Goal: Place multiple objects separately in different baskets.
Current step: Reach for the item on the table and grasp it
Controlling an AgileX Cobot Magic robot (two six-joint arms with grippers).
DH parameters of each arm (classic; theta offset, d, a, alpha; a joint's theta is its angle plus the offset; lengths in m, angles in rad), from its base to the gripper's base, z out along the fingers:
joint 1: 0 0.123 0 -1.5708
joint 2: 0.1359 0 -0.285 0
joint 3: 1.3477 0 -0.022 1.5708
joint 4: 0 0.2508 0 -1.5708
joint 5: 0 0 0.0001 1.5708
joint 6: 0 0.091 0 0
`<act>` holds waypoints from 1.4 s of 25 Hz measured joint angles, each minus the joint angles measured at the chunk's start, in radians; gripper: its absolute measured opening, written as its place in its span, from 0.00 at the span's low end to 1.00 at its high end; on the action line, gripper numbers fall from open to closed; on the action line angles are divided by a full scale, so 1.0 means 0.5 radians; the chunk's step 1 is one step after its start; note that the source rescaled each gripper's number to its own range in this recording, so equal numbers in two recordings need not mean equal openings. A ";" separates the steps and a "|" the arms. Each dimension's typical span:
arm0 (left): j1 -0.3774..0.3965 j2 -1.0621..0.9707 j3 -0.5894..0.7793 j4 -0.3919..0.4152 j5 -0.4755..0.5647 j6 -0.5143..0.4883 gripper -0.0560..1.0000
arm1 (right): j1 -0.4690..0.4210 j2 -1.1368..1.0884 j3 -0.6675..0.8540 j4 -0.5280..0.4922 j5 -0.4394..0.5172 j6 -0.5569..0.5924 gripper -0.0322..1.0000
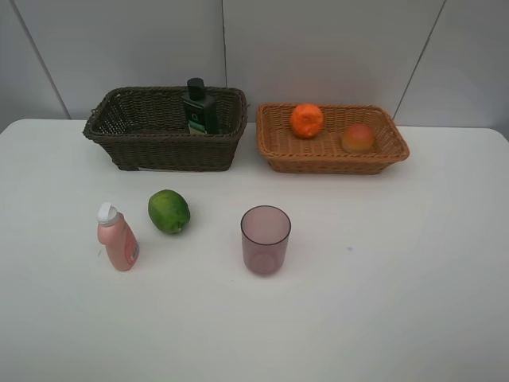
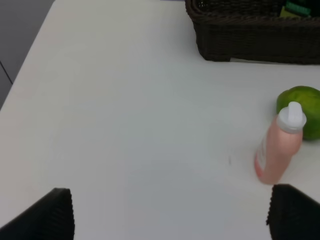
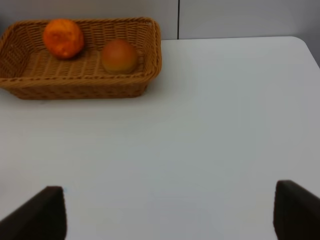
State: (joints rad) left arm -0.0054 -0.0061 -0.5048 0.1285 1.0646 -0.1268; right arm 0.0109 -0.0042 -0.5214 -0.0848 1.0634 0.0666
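two wicker baskets sit side by side along the back of the white counter (image 1: pixel 398 286), near each other but not touching. the dark brown basket (image 1: pixel 171 153), the deeper of the pair, is in the upper left of the high view. a dark green bottle (image 1: pixel 200 107) stands upright inside it, against the far wall and toward the right end. the light orange-tan basket (image 1: pixel 334 164), shallower, is in the upper right of the frame. it holds an orange (image 1: pixel 307 120) near its back left and a red-orange peach-like fruit (image 1: pixel 358 138) toward its right side, the two apart from each other.

three things stand on the open counter in front of the baskets. a pink bottle (image 1: pixel 118 243) with a white cap stands at the left of the frame, leaning slightly. a green round fruit (image 1: pixel 169 211) lies near it, to its right and a little further back, in front of the dark basket. a translucent purple cup (image 1: pixel 265 239) stands upright, mouth up, near the middle of the frame, well apart from the fruit.

in the left wrist view the left jaws stand wide apart and grip nothing. their dark fingertips (image 2: pixel 50 215) frame bare counter, and the pink bottle shows near one of them, with the green fruit behind it. the right jaws are also apart and grip nothing. their fingertips (image 3: pixel 42 212) hang over bare counter, with the tan basket and its two fruits ahead.
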 joint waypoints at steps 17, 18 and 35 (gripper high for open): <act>0.000 0.000 0.000 0.017 0.000 0.023 1.00 | 0.000 0.000 0.000 0.000 0.000 0.000 0.86; 0.000 0.000 0.000 0.019 0.000 0.023 1.00 | 0.000 0.000 0.000 0.000 0.000 0.000 0.86; 0.000 0.259 -0.144 0.009 0.048 0.016 1.00 | 0.000 0.000 0.000 0.000 -0.002 0.002 0.86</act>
State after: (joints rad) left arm -0.0054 0.1236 -0.5767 0.1328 1.0888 -0.1190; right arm 0.0109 -0.0042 -0.5214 -0.0848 1.0625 0.0674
